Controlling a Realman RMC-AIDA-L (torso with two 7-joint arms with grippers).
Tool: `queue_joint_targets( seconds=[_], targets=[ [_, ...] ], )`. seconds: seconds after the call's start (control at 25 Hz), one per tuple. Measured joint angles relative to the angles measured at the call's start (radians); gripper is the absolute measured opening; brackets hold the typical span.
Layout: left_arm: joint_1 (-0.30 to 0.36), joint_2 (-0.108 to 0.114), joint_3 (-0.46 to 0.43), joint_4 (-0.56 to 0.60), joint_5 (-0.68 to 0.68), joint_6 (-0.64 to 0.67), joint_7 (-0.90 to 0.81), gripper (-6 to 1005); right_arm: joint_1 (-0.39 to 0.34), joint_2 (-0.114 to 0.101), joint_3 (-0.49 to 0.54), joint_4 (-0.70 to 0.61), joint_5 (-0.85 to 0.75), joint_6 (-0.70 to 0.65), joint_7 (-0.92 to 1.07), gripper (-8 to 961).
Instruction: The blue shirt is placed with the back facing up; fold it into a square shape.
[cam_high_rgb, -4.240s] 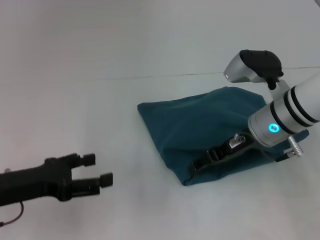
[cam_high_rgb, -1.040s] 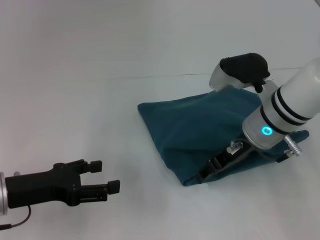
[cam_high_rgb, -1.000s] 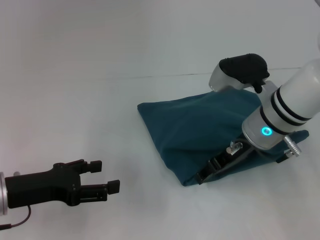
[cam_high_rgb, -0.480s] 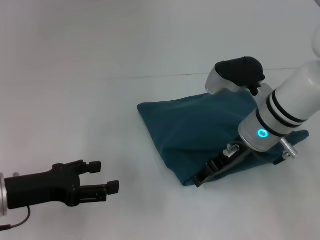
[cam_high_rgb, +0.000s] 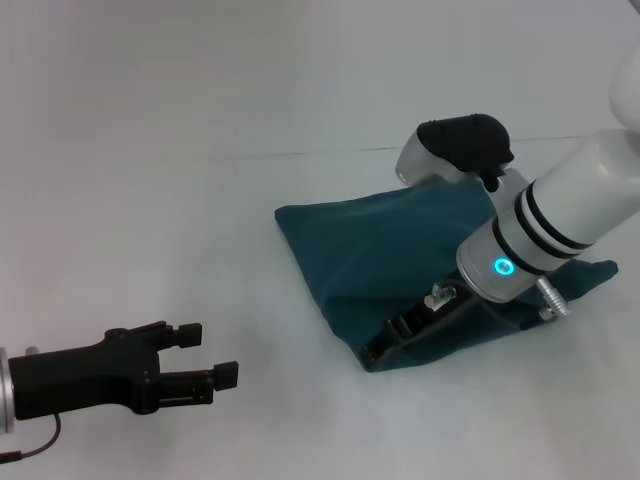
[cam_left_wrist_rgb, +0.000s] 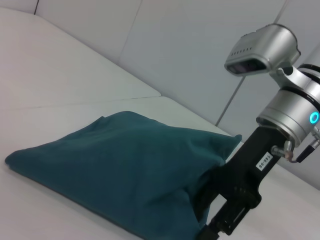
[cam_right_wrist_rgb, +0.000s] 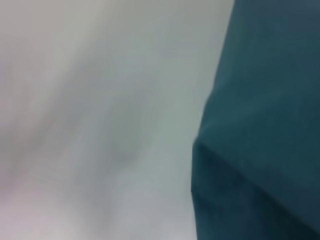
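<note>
right gripper slid left along one folded blue shirt, fingers unclear, left gripper fingers wide

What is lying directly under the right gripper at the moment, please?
The folded blue shirt lies under the right gripper, which rests near its front corner. The white table carries the shirt. The cloth hides whatever lies between its layers.

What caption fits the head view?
Right gripper at the folded blue shirt's near corner; left gripper open, apart.

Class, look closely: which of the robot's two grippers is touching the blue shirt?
The right gripper, low on the blue shirt at its near edge. The left gripper hangs open over bare table, well apart from it.
</note>
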Motion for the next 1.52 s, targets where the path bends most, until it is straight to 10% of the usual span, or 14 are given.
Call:
queue_joint_targets(
  seconds=[0.64,1.52],
  targets=[
    [0.004,-0.002,0.000,-0.009,-0.001,0.008,-0.001,890,-0.009,0.000,-0.001,0.002,0.006,0.041,0.009,687],
    [0.005,-0.002,0.000,-0.011,-0.001,0.006,0.000,885,-0.046,0.000,-0.002,-0.055,0.068,-0.012,-0.001,34]
  ],
)
